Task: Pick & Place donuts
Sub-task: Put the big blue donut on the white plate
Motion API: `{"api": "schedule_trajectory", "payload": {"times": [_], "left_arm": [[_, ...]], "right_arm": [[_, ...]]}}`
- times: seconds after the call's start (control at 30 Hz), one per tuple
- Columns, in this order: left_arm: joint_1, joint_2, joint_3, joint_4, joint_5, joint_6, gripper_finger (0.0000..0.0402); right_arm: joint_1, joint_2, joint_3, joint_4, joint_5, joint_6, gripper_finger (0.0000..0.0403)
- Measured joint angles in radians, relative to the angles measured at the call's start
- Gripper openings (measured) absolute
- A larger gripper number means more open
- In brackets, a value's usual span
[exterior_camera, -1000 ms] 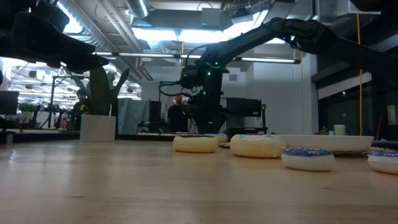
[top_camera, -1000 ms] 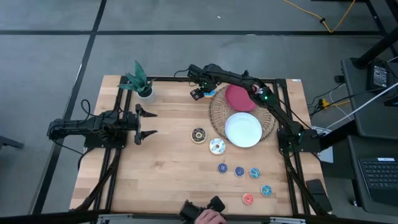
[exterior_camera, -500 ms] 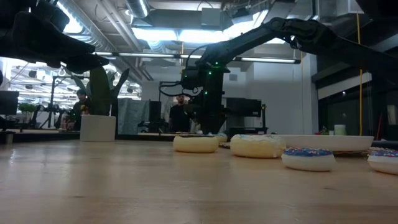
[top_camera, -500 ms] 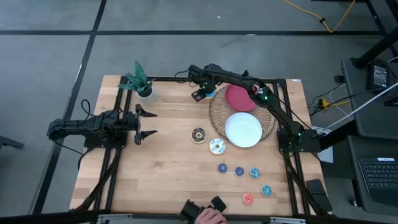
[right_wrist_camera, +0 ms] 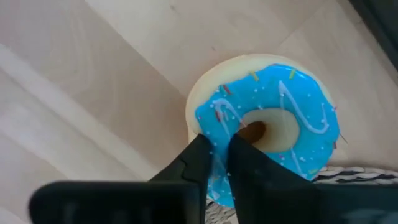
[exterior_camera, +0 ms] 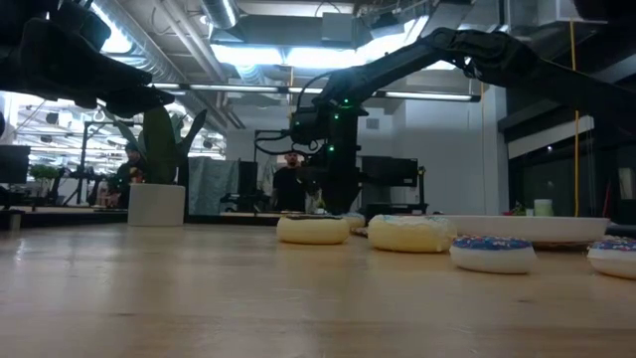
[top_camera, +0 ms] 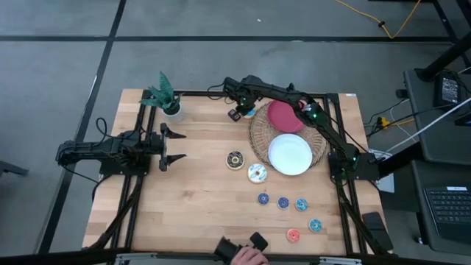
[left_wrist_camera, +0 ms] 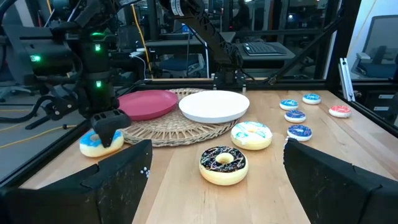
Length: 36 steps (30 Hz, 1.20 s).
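Where the bench's far edge meets the woven mat (top_camera: 259,136), my right pincer (top_camera: 237,112) pinches the blue-iced donut (right_wrist_camera: 273,146), sprinkled, on the wood. Two larger donuts, chocolate (top_camera: 235,160) and white-iced (top_camera: 257,173), lie mid-bench; five small ones (top_camera: 283,202) near the right front corner. Two plates, red (top_camera: 283,115) and white (top_camera: 289,154), crowd the mat. My left pincer (top_camera: 163,146) waits spread.

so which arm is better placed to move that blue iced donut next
The right. Its claw is already down on the blue-iced donut beside the wicker mat, probably gripping it. The left claw waits open, well away across the table.
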Motion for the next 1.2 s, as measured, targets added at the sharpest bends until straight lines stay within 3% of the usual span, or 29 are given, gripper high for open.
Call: {"api": "schedule_trajectory", "payload": {"times": [0.63, 1.2], "left_arm": [[0.000, 0.000, 0.000, 0.000, 0.000, 0.000, 0.0353], [0.000, 0.000, 0.000, 0.000, 0.000, 0.000, 0.0353]], "right_arm": [[0.018, -0.013, 0.087, -0.056, -0.025, -0.213, 0.0036], [0.061, -0.027, 0.087, -0.165, -0.052, -0.377, 0.0035]]}}
